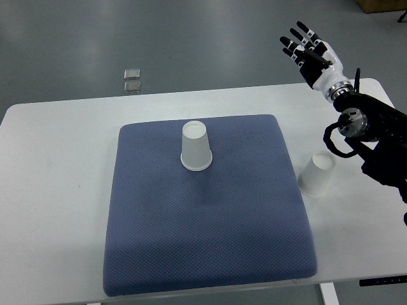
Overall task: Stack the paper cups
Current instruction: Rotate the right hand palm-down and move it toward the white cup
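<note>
A white paper cup (195, 146) stands upside down on the blue mat (210, 222), near its far middle. A second white paper cup (317, 175) stands upside down on the white table, just off the mat's right edge. My right hand (307, 52) is raised above the table's far right corner, fingers spread, holding nothing. It is well away from both cups. Its black forearm (375, 130) comes in from the right edge, just beyond the second cup. The left arm does not show.
The white table (57, 190) carries the mat in its middle. Two small grey squares (132, 81) lie on the grey floor beyond the table's far edge. A brown box corner (381, 5) shows at the top right.
</note>
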Motion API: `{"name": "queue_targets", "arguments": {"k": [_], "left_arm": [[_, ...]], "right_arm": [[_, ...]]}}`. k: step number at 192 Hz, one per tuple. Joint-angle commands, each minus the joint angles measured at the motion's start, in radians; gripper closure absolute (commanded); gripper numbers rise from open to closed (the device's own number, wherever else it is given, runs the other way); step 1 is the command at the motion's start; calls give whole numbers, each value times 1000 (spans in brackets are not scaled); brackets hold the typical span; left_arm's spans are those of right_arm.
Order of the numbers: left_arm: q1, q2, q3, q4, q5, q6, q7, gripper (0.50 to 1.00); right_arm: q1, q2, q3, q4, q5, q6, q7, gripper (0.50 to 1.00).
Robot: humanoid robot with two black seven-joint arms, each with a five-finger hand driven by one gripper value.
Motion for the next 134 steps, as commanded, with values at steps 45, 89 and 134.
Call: {"name": "queue_targets", "arguments": {"k": [45, 89, 134], "left_arm": [[0, 0, 0, 0, 0, 0, 0, 500], [0, 0, 0, 0, 0, 0, 0, 500], [0, 0, 0, 0, 0, 0, 0, 500]], "right_arm": [[8, -34, -78, 15, -190, 8, 0, 589], [31, -175, -162, 121, -359, 28, -2, 589], [106, -331, -282, 221, -618, 129, -2, 589]]}}
